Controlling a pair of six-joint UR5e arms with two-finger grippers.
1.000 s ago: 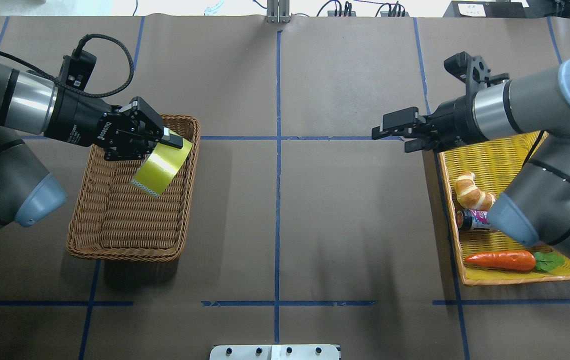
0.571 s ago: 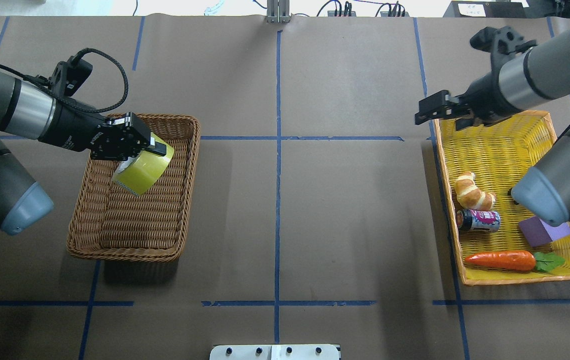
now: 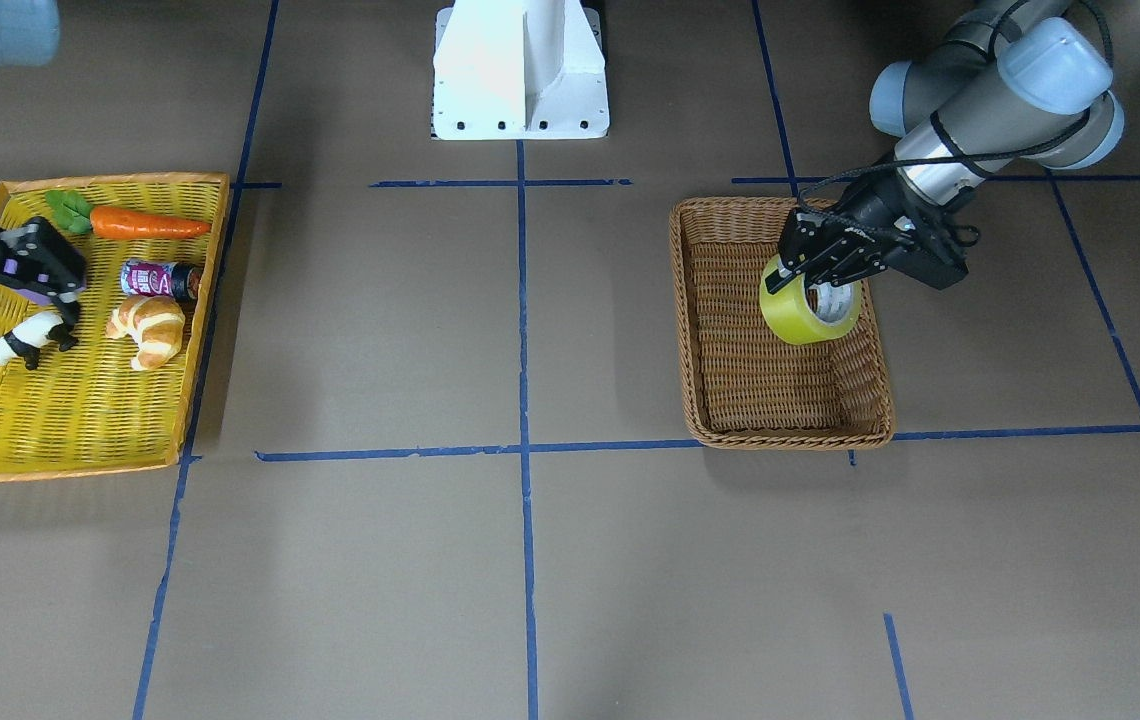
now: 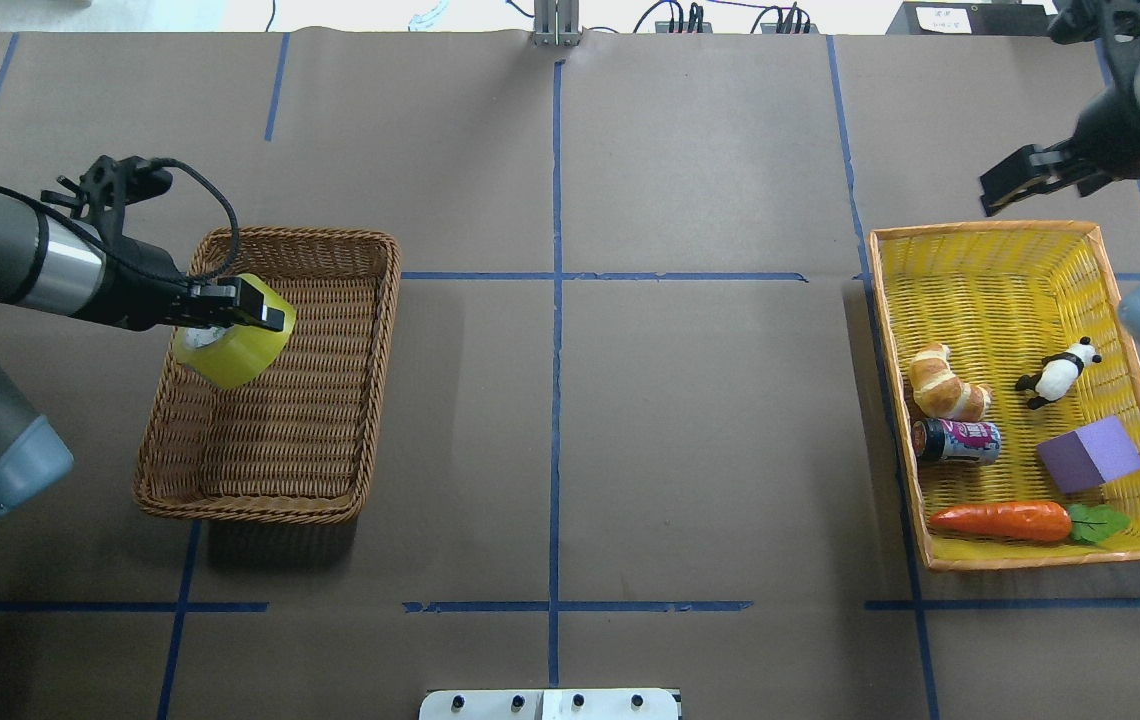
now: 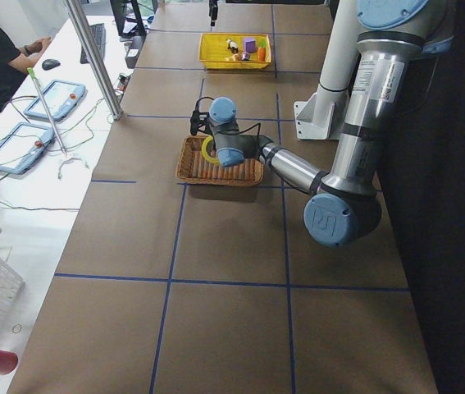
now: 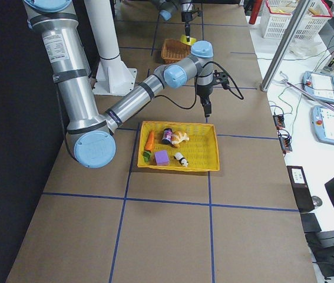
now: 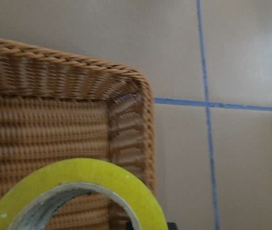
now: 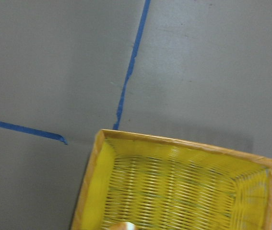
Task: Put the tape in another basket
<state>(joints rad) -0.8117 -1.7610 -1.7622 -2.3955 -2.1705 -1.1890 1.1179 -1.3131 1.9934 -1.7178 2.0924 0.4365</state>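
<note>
My left gripper [image 4: 235, 312] is shut on the yellow-green tape [image 4: 230, 355], gripping the roll's wall. It holds the roll over the middle part of the brown wicker basket [image 4: 260, 515]. In the front-facing view the gripper [image 3: 810, 272] holds the tape [image 3: 792, 322] inside the basket's outline [image 3: 790, 437]. I cannot tell whether the roll touches the basket's floor. The left wrist view shows the tape's top edge [image 7: 92, 173] and a basket corner [image 7: 126, 76]. My right gripper [image 4: 1008, 188] is open and empty, beyond the yellow tray's far edge.
The shallow yellow tray [image 4: 980, 228] at the right holds a croissant [image 4: 945, 385], a can [image 4: 960, 440], a carrot [image 4: 1005, 520], a toy panda [image 4: 1055, 372] and a purple block [image 4: 1090, 455]. Blue tape lines cross the brown table.
My left gripper has moved left and lower with the tape, deeper over the basket. My right arm has drawn back to the far right, uncovering the panda and the purple block.
</note>
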